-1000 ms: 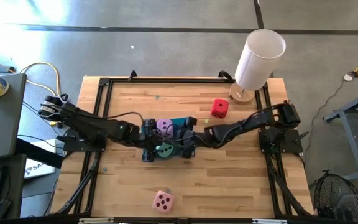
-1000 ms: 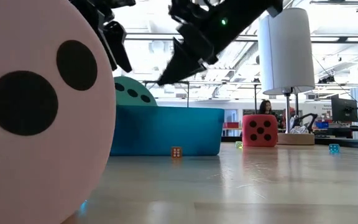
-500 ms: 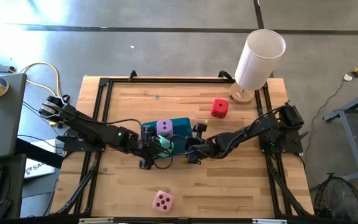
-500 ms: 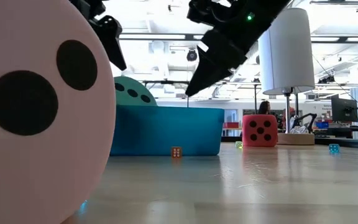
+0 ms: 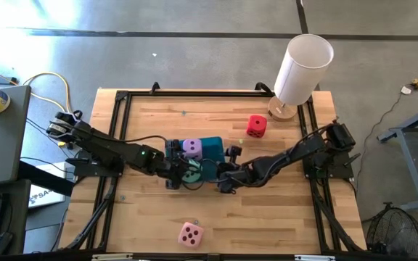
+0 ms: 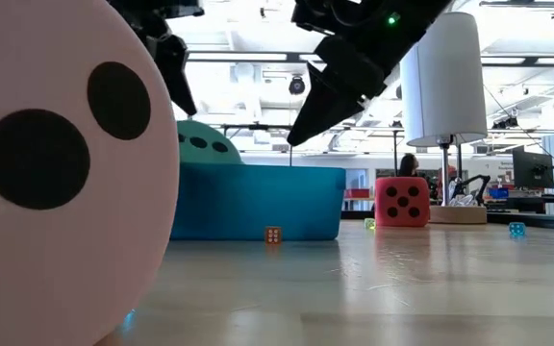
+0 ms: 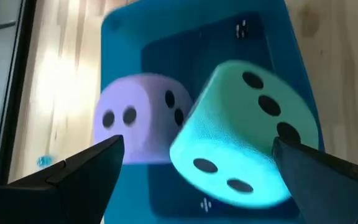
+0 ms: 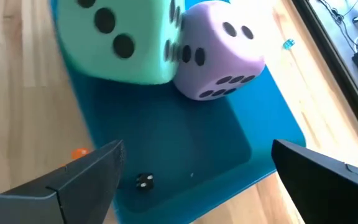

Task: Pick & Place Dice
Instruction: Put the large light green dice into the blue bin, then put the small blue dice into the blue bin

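Left end effector (image 7: 194, 165), fingers spread and gripping nothing, is hovering over the teal tray (image 7: 291, 81), with the mint green die (image 7: 241, 134) directly beneath, touching the lilac die (image 7: 138, 118). Right end effector (image 8: 194, 180), also spread, is hanging just beside. Retreating straight upward is looking wisest, avoiding nudging either die.

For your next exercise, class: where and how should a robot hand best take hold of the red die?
Grip the red die across two opposite vertical faces, coming straight down from above. It sits flat and alone on bare table near the lamp base, so its sides look free, and its flat parallel faces suit two fingers. The right hand, open by the teal tray, seems the nearer one.
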`<state>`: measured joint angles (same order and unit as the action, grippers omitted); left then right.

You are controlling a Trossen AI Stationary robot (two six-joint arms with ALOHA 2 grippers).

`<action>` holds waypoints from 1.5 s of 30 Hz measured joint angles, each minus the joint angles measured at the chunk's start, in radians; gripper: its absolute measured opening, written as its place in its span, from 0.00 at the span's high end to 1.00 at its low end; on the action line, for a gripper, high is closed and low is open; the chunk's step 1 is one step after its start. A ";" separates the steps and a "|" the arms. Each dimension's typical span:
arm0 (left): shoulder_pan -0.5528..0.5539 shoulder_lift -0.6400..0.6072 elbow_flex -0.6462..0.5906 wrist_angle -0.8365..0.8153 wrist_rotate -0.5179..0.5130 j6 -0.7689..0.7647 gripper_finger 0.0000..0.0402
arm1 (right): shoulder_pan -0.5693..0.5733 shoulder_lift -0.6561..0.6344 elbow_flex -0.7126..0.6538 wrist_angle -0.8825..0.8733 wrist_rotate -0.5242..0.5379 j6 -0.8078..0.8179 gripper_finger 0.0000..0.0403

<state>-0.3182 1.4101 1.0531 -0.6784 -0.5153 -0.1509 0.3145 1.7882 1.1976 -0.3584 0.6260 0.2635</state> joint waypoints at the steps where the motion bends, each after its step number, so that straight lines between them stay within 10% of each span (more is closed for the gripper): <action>1: -0.006 0.000 0.000 -0.012 -0.001 0.000 0.00 | 0.005 0.000 0.000 -0.002 -0.001 0.004 0.01; 18: -0.068 -0.005 0.000 -0.031 -0.220 0.031 0.00 | 0.081 0.000 0.000 -0.038 0.000 0.129 0.01; 45: 0.034 -0.008 -0.012 0.179 0.023 0.204 0.00 | 0.112 0.001 0.000 -0.070 0.019 0.209 0.01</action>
<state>-0.2841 1.4025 1.0414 -0.4994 -0.4923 0.0532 0.4267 1.7893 1.1980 -0.4285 0.6446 0.4727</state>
